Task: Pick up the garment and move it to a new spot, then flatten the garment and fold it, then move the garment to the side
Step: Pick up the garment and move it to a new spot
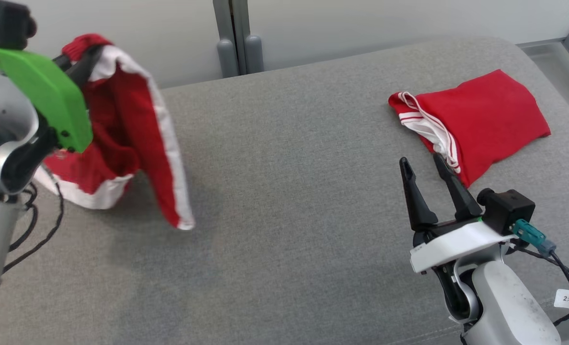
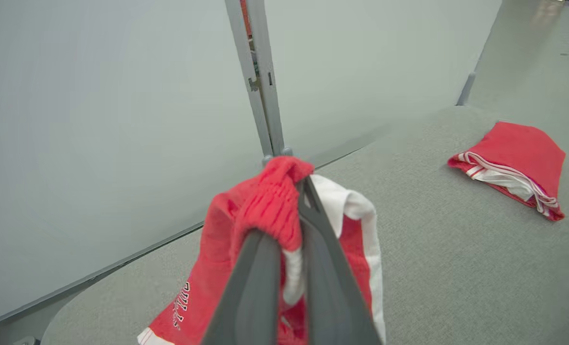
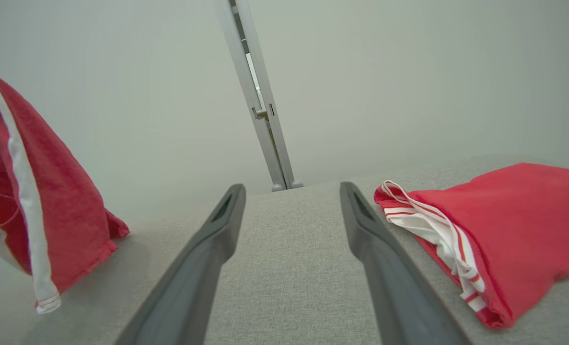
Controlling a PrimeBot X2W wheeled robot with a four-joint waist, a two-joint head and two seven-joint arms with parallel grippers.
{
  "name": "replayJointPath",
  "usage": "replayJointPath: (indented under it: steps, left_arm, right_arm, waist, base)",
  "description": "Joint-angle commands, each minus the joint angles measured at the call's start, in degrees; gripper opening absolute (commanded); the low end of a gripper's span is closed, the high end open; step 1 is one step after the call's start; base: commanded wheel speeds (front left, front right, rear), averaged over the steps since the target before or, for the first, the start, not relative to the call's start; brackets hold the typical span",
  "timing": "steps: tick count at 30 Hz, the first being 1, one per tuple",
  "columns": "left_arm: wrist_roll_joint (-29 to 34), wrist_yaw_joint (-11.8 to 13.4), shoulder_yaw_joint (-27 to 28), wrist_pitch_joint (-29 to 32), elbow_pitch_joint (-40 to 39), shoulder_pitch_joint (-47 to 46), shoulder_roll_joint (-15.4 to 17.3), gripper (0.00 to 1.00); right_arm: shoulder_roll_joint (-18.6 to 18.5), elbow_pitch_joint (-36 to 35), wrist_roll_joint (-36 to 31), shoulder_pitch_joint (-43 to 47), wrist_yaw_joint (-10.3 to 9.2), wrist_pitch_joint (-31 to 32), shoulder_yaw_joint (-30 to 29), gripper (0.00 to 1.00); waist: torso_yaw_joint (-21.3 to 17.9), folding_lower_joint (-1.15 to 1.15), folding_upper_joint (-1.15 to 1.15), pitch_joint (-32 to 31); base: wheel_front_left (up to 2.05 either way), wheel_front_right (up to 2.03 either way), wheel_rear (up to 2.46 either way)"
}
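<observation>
Upper left, my left claw (image 1: 85,55) pinches the hanging garment (image 1: 131,120); lower right, my right claw (image 1: 421,165) gapes near a folded cloth (image 1: 485,115).

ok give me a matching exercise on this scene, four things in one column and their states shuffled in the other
Things
1. left gripper
2. right gripper
3. garment at the robot's left
4. garment at the robot's right

States
a. lies folded on the grey surface
b. open, holding nothing
c. lifted, dangling from closed fingers
d. shut on red cloth

Pairs: 1-d, 2-b, 3-c, 4-a
</observation>
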Motion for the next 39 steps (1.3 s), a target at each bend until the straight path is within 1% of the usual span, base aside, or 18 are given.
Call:
replayJointPath:
  steps: [1, 2, 7, 11, 14, 16, 18, 19, 21, 22, 23, 25, 26, 30, 33, 36, 39]
  left_arm:
    - [-0.83, 0.3, 0.12, -0.68, -1.26, -1.83, -1.74, 0.0]
    - [-1.17, 0.64, 0.04, -0.94, -2.0, -2.35, -2.94, 0.0]
    - [-2.03, 4.12, 0.87, -4.61, -5.2, -3.3, -8.88, 0.0]
    - [-4.27, 6.19, 1.42, -5.76, -5.76, 2.05, -11.02, 0.0]
    - [-5.96, 7.26, 2.43, -7.54, -4.33, 8.67, -10.69, 0.0]
    - [-6.8, 7.19, 2.89, -9.42, -2.21, 14.71, -10.34, 0.0]
    - [-6.97, 5.98, 2.9, -11.8, 0.57, 20.0, -9.3, 0.0]
    - [-6.62, 4.8, 2.53, -13.18, 2.46, 22.5, -8.63, 0.0]
    - [-5.95, 4.15, 2.66, -16.24, 6.73, 26.38, -8.11, 0.0]
    - [-5.11, 3.37, 1.98, -17.74, 8.8, 27.91, -7.89, 0.0]
    - [-4.8, 2.93, 1.61, -19.04, 10.56, 28.85, -7.85, 0.02]
    - [-3.28, 2.28, 0.71, -22.14, 14.06, 29.73, -8.06, 0.48]
    - [-2.89, 1.87, 0.14, -23.57, 15.71, 30.13, -8.58, 1.0]
    - [-1.97, 1.04, -1.05, -27.8, 20.46, 30.61, -9.96, 1.0]
    - [-1.22, 0.72, -1.73, -30.69, 21.98, 30.34, -10.58, 1.0]
    - [0.62, 0.45, -2.41, -34.06, 21.51, 28.94, -9.25, 1.0]
    - [2.71, 1.63, -2.05, -36.95, 19.41, 27.63, -7.9, 1.0]
  right_arm:
    - [-0.06, -0.18, 0.01, 0.75, -0.09, -0.13, -0.65, 1.0]
    - [-0.07, -0.28, -0.02, 0.98, -0.09, -0.13, -1.03, 1.0]
    - [-0.49, -0.31, -0.25, 1.48, -0.09, -0.13, -2.4, 1.0]
    - [-0.85, -0.48, -0.56, 1.97, -0.09, -0.13, -3.11, 1.0]
    - [-1.05, -0.12, -0.66, 2.54, -0.09, -0.13, -3.43, 1.0]
    - [-1.21, 0.18, -0.7, 2.81, -0.09, -0.13, -3.57, 1.0]
    - [-1.44, 0.32, -0.73, 2.93, -0.09, -0.13, -3.75, 1.0]
    - [-1.55, 0.38, -0.75, 3.1, -0.09, -0.13, -3.82, 1.0]
    - [-1.96, 0.62, -0.84, 3.51, -0.09, -0.13, -3.98, 1.0]
    - [-2.16, 0.69, -0.88, 3.49, -0.09, -0.13, -3.91, 1.0]
    - [-2.32, 0.72, -0.9, 3.46, -0.09, -0.13, -4.01, 1.0]
    - [-2.71, 0.99, -1.06, 3.4, -0.09, -0.13, -3.88, 1.0]
    - [-2.85, 1.1, -1.07, 3.4, -0.09, -0.13, -3.65, 1.0]
    - [-3.23, 1.66, -1.14, 3.72, -0.09, -0.13, -3.29, 1.0]
    - [-3.42, 1.94, -1.0, 4.1, -0.09, -0.13, -3.16, 1.0]
    - [-3.73, 2.05, -0.78, 4.28, -0.09, -0.13, -3.11, 1.0]
    - [-3.89, 1.77, -0.91, 4.19, -0.09, -0.13, -3.08, 1.0]
  waist:
    - [-1.3, 0.0, 0.0, -1.63]
    - [-1.41, 0.0, 0.0, -1.78]
    - [-1.78, 0.0, 0.0, -2.03]
    - [-1.75, 0.0, 0.0, -1.95]
    - [-1.68, 0.0, 0.0, -1.83]
    - [-1.59, 0.0, 0.0, -1.66]
    - [-1.43, 0.0, 0.0, -1.42]
    - [-1.35, 0.0, 0.0, -1.32]
    - [-1.02, 0.0, 0.0, -1.4]
    - [-0.86, 0.0, 0.0, -1.41]
    - [-0.63, 0.0, 0.0, -1.44]
    - [-0.08, 0.0, 0.0, -1.68]
    - [0.19, 0.0, 0.0, -1.86]
    - [1.18, 0.0, 0.0, -2.79]
    - [1.99, 0.0, 0.0, -3.48]
    - [2.9, 0.0, 0.0, -4.17]
    - [3.69, 0.0, 0.0, -4.83]
  base:
    - [0.0, 0.0, 0.0]
    - [0.0, 0.0, 0.0]
    - [0.0, 0.0, 0.0]
    - [0.0, 0.0, 0.0]
    - [0.0, 0.0, 0.0]
    - [0.0, 0.0, 0.0]
    - [0.0, 0.0, 0.0]
    - [0.0, 0.0, 0.0]
    - [0.0, 0.0, 0.0]
    - [0.0, 0.0, 0.0]
    - [0.0, 0.0, 0.0]
    - [0.0, 0.0, 0.0]
    - [0.0, 0.0, 0.0]
    - [0.0, 0.0, 0.0]
    - [0.0, 0.0, 0.0]
    - [0.0, 0.0, 0.0]
    - [0.0, 0.0, 0.0]
